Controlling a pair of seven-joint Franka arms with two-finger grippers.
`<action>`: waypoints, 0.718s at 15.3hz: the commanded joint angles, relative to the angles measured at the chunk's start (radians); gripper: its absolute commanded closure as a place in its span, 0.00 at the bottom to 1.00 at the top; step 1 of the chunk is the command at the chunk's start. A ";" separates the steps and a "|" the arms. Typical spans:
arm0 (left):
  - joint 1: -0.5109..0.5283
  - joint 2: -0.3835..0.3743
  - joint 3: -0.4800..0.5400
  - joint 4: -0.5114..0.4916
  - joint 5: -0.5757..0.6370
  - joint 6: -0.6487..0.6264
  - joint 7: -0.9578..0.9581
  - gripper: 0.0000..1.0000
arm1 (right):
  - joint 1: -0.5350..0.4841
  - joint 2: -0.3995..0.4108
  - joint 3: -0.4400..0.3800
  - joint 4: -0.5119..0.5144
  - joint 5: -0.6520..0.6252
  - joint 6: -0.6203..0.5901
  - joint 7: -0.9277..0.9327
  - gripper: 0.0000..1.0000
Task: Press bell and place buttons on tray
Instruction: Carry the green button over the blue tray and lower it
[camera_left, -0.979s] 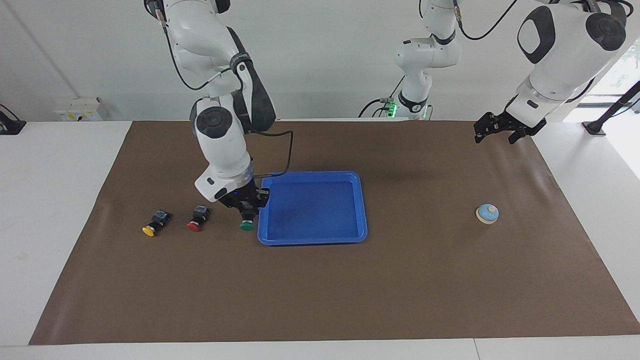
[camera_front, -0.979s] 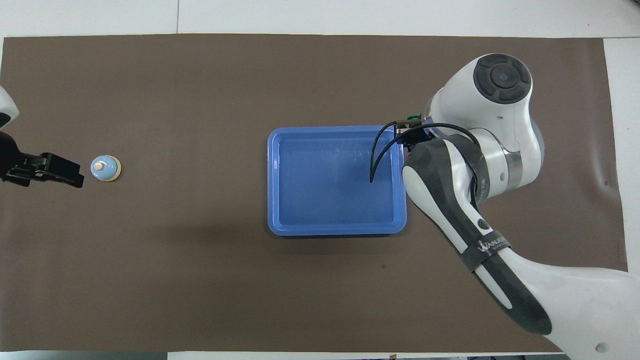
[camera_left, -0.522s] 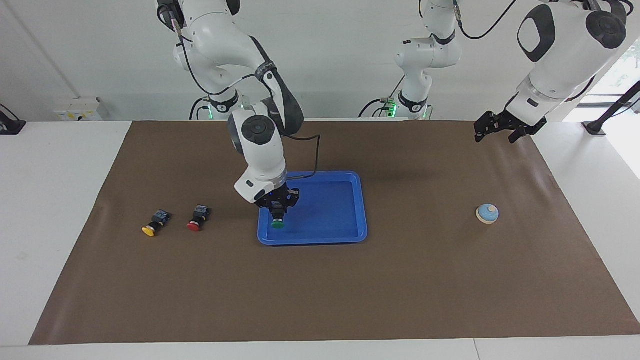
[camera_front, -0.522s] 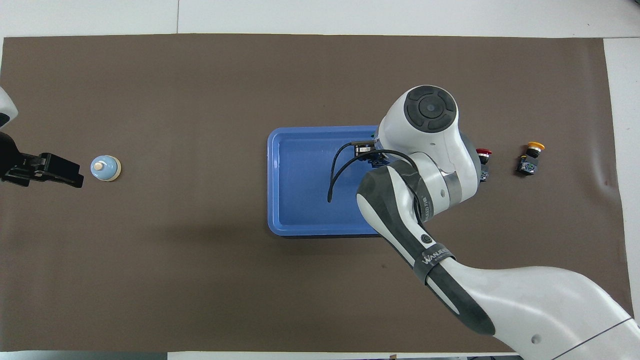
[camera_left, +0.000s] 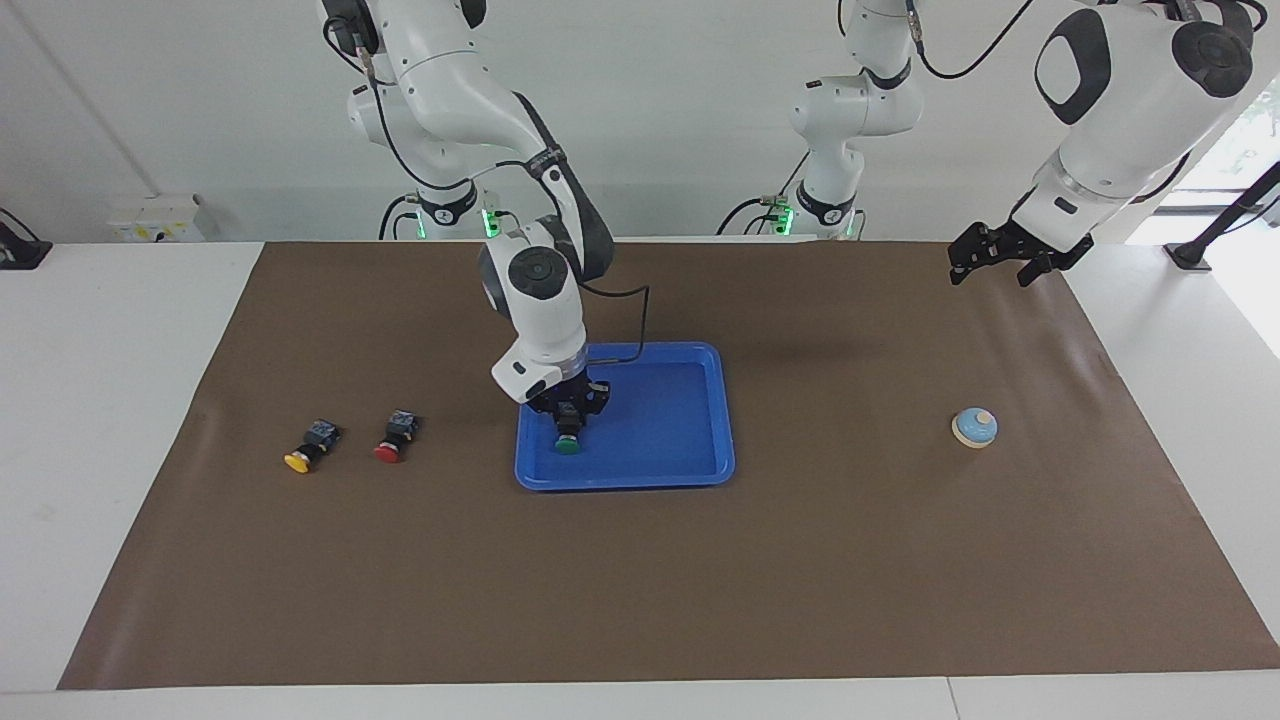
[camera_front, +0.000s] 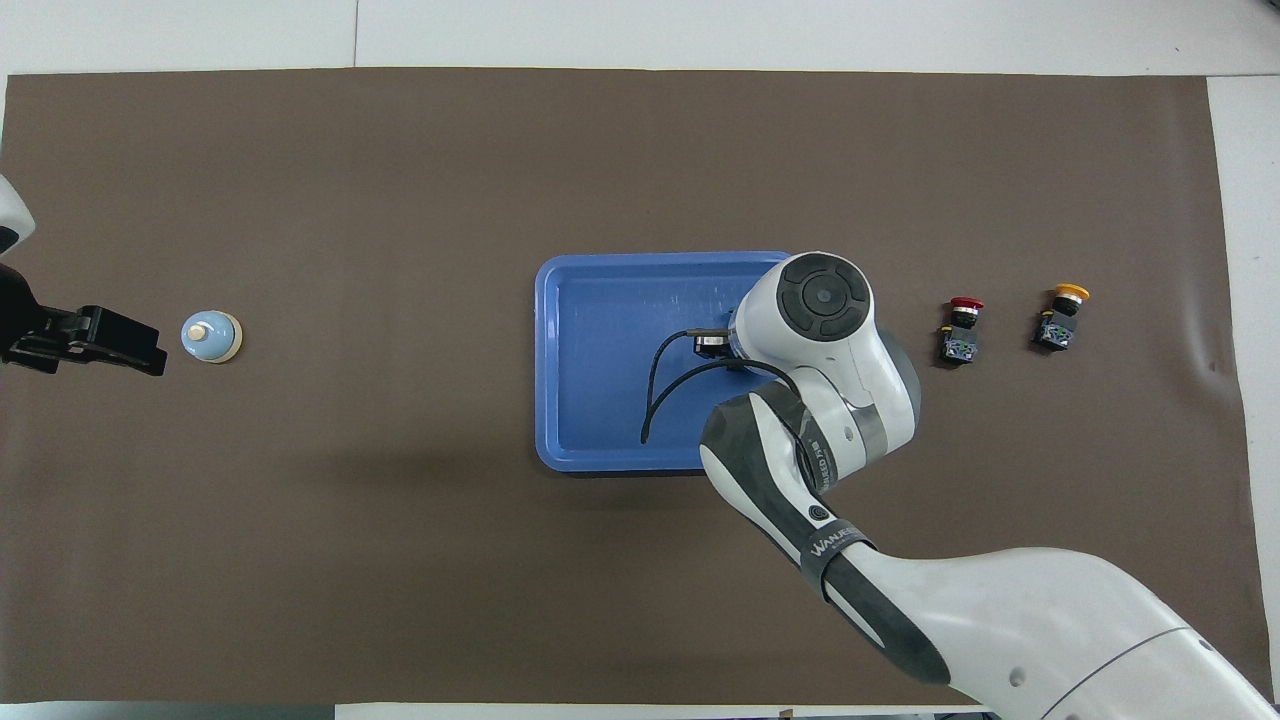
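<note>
The green button (camera_left: 567, 446) is held level in the right tool (camera_left: 568, 425), which is clamped shut on its black body, over the blue tray (camera_left: 690, 468) near the rim at the right arm's end. The rest of the tray floor lies bare. The red button (camera_left: 393, 438) and yellow button (camera_left: 309, 447) lie on the brown mat (camera_left: 640, 580) toward the right arm's end, well apart from the tray. The bell (camera_left: 974, 427) stands alone toward the left arm's end, open mat all round it. The left tool (camera_left: 993, 262) waits above the mat's edge, jaws wide, holding nothing.
</note>
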 joint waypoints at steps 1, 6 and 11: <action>-0.002 -0.013 0.003 -0.006 0.019 0.002 -0.003 0.00 | -0.005 -0.039 0.005 -0.040 0.003 0.000 0.051 0.00; -0.002 -0.013 0.001 -0.007 0.019 0.002 -0.003 0.00 | -0.066 -0.114 0.001 0.055 0.072 -0.200 0.051 0.00; -0.002 -0.013 0.003 -0.007 0.019 0.002 -0.003 0.00 | -0.226 -0.131 -0.005 0.138 0.046 -0.328 -0.139 0.00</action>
